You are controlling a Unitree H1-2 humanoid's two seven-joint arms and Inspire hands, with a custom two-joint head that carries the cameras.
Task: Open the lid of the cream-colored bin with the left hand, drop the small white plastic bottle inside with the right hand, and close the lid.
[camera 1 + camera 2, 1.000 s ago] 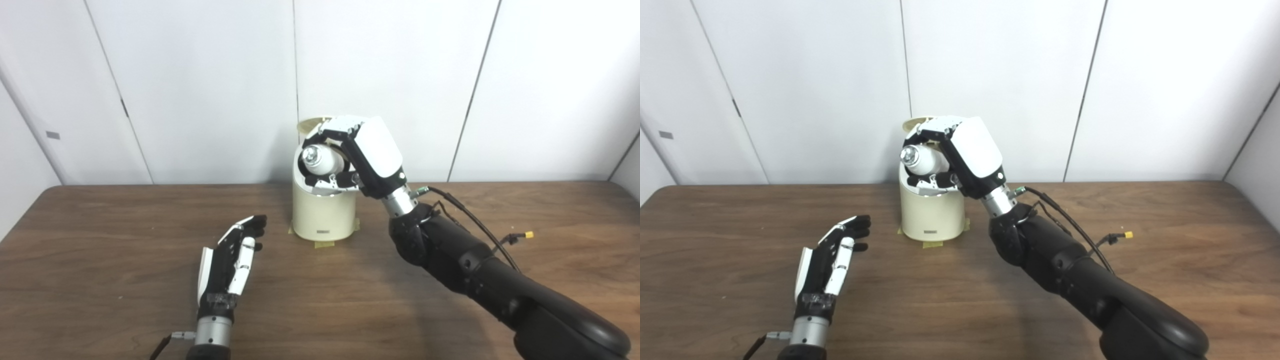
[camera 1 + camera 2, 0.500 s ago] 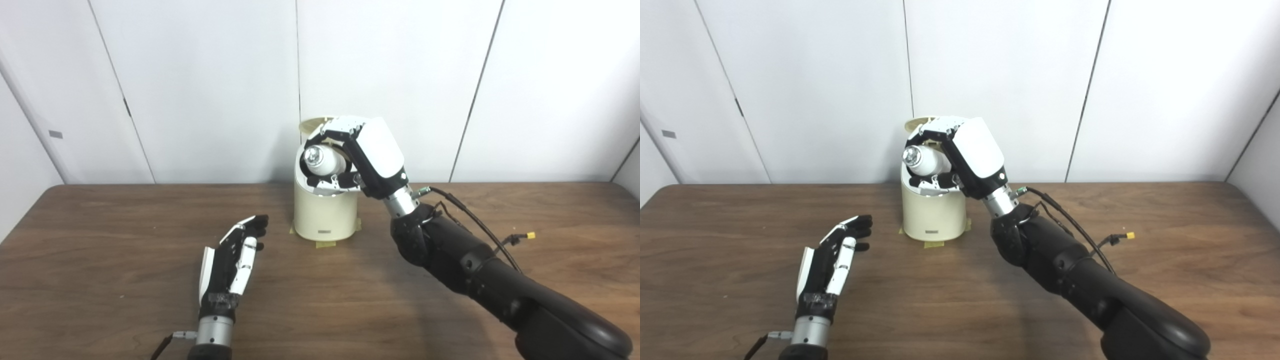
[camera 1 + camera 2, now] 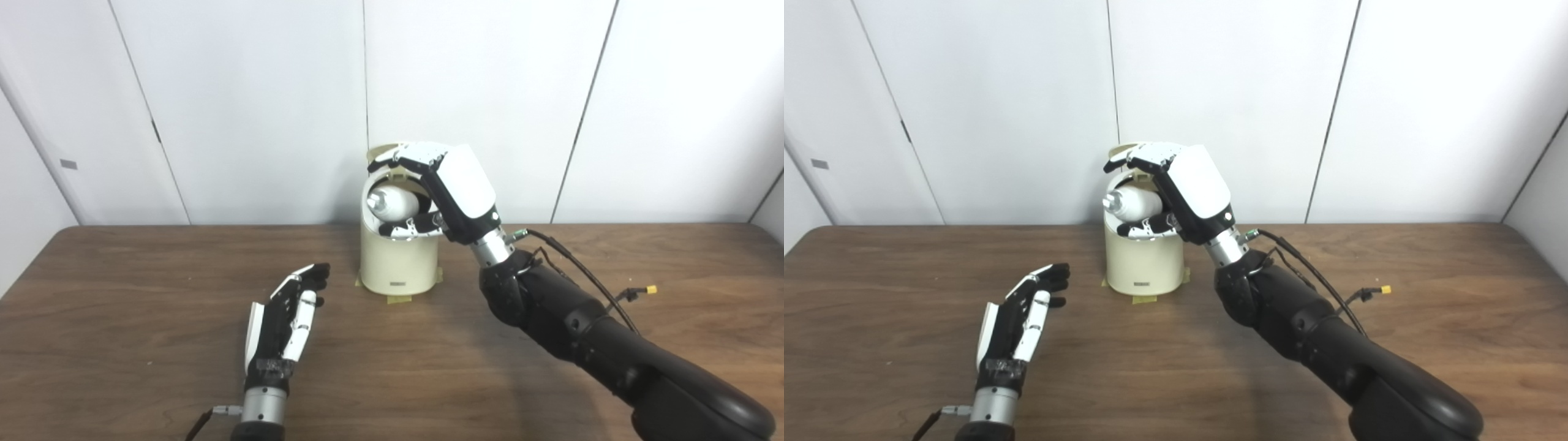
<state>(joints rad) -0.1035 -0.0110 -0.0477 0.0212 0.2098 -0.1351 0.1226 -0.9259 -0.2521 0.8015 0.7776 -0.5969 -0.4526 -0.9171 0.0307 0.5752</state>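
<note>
Right hand [image 3: 450, 187] hangs over the cream bin [image 3: 397, 260], fingers spreading to free the white bottle [image 3: 392, 203] into its mouth; left hand [image 3: 286, 315] rests empty and released nearby

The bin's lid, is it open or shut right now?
Open. The lid stands up behind the cream bin, and the right hand hangs over the mouth with the white bottle lying sideways in its spread fingers.

The bin [image 3: 398, 269] bears a small, unreadable label
</note>
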